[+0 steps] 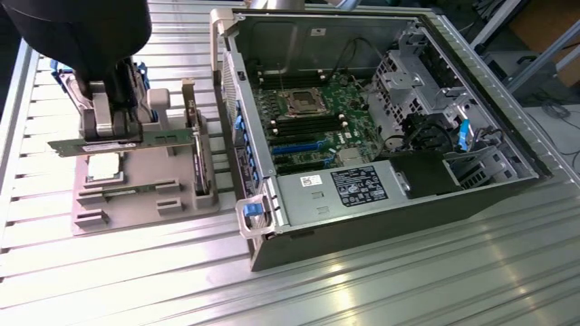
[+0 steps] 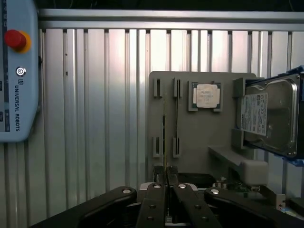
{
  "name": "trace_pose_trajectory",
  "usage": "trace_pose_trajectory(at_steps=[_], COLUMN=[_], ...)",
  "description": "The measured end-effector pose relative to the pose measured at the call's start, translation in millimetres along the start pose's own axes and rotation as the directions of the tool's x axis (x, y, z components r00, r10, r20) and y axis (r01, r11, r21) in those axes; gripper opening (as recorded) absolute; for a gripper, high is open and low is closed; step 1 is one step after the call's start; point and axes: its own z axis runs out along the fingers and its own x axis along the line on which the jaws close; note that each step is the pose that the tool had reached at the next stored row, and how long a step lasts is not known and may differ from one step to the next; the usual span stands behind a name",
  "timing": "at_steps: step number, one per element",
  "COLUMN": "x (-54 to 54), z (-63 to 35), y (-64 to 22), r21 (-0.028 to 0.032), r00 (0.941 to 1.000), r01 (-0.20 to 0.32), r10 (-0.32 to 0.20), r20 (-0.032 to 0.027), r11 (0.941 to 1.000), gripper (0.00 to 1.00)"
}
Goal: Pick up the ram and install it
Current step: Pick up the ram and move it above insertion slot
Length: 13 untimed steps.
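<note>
Between your jaws, item one: the ram [image 1: 122, 144], a long green stick. You had the jaws clenched on it near its middle and held it level, lengthwise across the exterior view, above the grey holder tray [image 2: 199, 137]. From the wrist view it showed edge-on, as a thin line running out from the jaws.

Just beside it, on the tray: a second memory stick [image 2: 176, 118], standing on edge in its slots, apart from the held one.

Next along the tray: a square silver CPU [image 2: 207, 96], lying flat in its frame.

Past the CPU: a hard drive [image 2: 271, 116], propped on edge with its label toward the wrist camera.

At the tray's side nearest the case: an expansion card [image 1: 201, 170], upright.

On the ribbed metal counter [image 1: 408, 292], at the exterior view's right: an open computer case [image 1: 381, 224] with its motherboard [image 1: 317, 112] exposed, well apart from the ram.

On the counter beyond the tray, from the wrist view: a teach pendant [image 2: 16, 95] with a red button [image 2: 14, 39].
</note>
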Motion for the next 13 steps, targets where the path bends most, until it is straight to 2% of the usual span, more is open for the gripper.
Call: trace_pose_trajectory(at_steps=[4, 5, 9, 11, 13], x=[0.1, 0.1, 0.2, 0.3, 0.3], z=[-0.4, -0.6, -1.1, -1.5, -1.7], y=[-18.4, -26.8, -46.3, -59.9, -66.4], r21=[0.0001, 0.0000, 0.0000, 0.0001, 0.0000], r00=[1.0000, 1.0000, 1.0000, 1.0000, 1.0000], r01=[0.000, 0.000, 0.000, 0.000, 0.000], r10=[0.000, 0.000, 0.000, 0.000, 0.000], r20=[0.0001, 0.0000, 0.0001, 0.0001, 0.0001], r11=[1.0000, 1.0000, 1.0000, 1.0000, 1.0000], gripper=[0.12, 0.12, 0.12, 0.12, 0.12])
